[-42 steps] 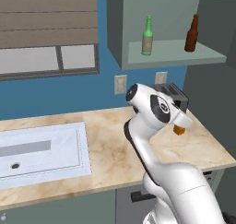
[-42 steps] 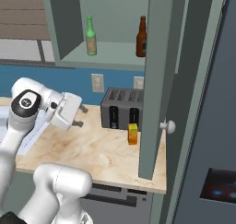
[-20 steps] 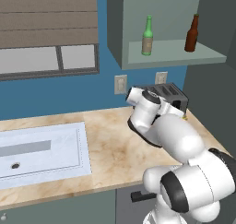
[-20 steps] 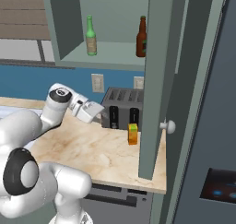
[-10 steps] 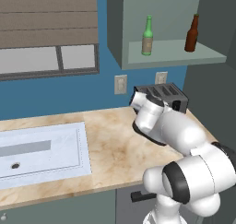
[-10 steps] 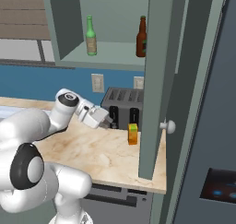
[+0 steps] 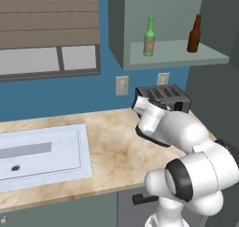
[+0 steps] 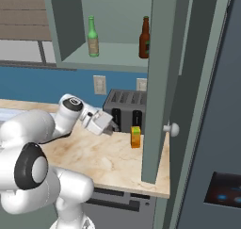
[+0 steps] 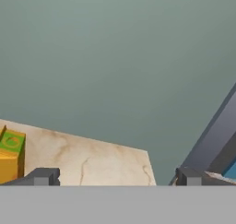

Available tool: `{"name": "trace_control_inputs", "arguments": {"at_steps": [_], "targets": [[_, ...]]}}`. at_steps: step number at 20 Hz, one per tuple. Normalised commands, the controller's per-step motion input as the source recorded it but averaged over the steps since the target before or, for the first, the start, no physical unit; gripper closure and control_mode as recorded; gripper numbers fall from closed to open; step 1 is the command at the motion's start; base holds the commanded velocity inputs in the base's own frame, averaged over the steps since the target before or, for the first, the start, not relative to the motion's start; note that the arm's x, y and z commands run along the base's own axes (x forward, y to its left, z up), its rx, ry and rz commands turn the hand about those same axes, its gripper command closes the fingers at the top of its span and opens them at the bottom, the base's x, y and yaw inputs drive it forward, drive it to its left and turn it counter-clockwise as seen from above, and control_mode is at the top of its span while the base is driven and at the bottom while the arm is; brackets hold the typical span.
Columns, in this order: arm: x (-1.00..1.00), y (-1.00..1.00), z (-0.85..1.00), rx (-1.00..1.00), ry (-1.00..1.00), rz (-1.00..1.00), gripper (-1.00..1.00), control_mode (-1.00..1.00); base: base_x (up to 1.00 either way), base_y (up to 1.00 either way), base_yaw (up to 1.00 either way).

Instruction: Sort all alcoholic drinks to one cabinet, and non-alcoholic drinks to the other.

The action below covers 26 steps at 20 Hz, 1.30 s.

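On the counter (image 8: 103, 162), an orange carton (image 8: 135, 136) waits beside the gripper, its fingers spread wide and empty. Both glass bottles, green (image 8: 92, 36) and brown (image 8: 144, 38), stand sorted on the cabinet shelf (image 8: 117, 54) at twelve o'clock.

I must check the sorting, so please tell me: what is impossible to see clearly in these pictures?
- Small orange carton: cut off by the left edge of the hand view.
- Labels on the green glass bottle and dark brown glass bottle: too small to read.
- Pincer: fingertips too small in the right base view.
- Black toaster: partly hidden by the white arm in the left base view.
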Motion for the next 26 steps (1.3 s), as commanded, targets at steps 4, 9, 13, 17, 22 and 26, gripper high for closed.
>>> {"name": "trace_control_inputs", "arguments": {"at_steps": [4,9,13,17,22,26], "targets": [[0.05,-0.20,-0.22,0.00,-0.04,0.00,-1.00,-1.00,0.00,0.00,0.00],[0.08,-0.12,-0.22,0.00,-0.05,0.00,-1.00,-1.00,0.00,0.00,0.00],[0.07,-0.05,-0.19,0.00,-0.04,0.00,-1.00,-1.00,0.00,0.00,0.00],[0.08,0.00,-0.15,0.00,-0.02,0.00,-1.00,-1.00,0.00,0.00,0.00],[0.10,0.00,-0.11,0.00,-0.02,0.00,-1.00,-1.00,0.00,0.00,0.00],[0.13,-0.01,-0.08,0.00,-0.01,0.00,-1.00,-1.00,0.00,0.00,0.00]]}}
